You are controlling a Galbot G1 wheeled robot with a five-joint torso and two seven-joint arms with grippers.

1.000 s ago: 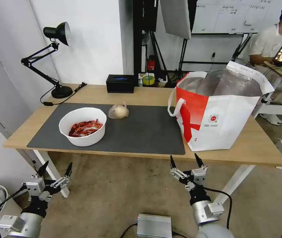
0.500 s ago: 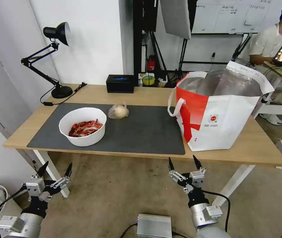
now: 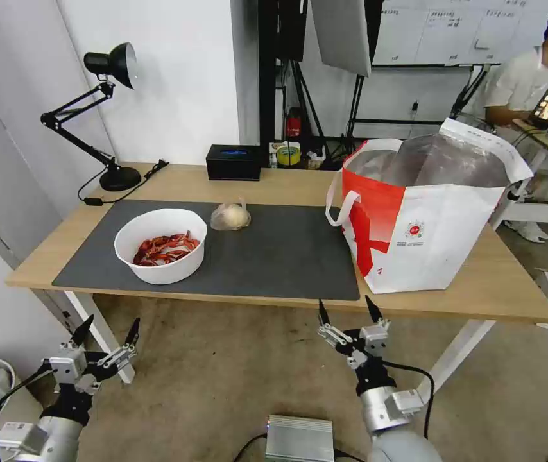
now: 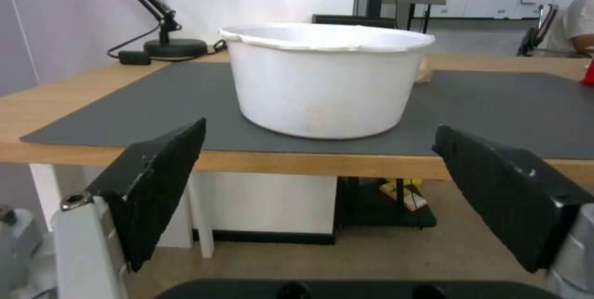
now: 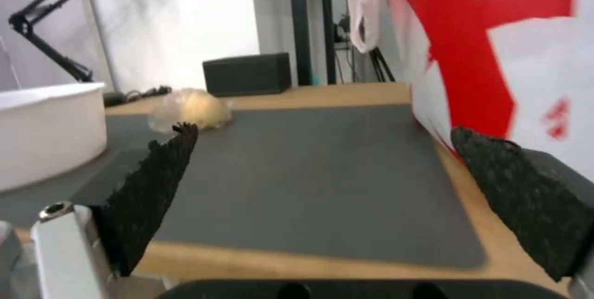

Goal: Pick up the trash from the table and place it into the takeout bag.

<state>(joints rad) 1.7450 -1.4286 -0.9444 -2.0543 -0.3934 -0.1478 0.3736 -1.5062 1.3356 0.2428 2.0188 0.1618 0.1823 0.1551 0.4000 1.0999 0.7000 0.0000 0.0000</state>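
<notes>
A white round bowl point(image 3: 160, 246) of red crayfish shells stands on the dark grey mat point(image 3: 274, 256) of the wooden table point(image 3: 492, 285); it also fills the left wrist view as bowl point(image 4: 325, 78). A small knotted clear bag point(image 3: 230, 216) lies right of the bowl, seen too as bag point(image 5: 190, 108). The white and red takeout bag point(image 3: 425, 218) stands open at the table's right, its side showing as bag point(image 5: 501, 57). My left gripper point(image 3: 107, 328) hangs open below the table's front left corner. My right gripper point(image 3: 346, 309) is open just under the front edge, between mat and bag.
A black desk lamp point(image 3: 104, 115) stands at the back left and a black box point(image 3: 234, 162) at the back middle. A silver box point(image 3: 299, 438) lies on the floor between my arms. The table's white legs point(image 3: 104, 333) flank my grippers.
My right gripper has drifted left and a little up toward the table's front edge. The left gripper has barely moved.
</notes>
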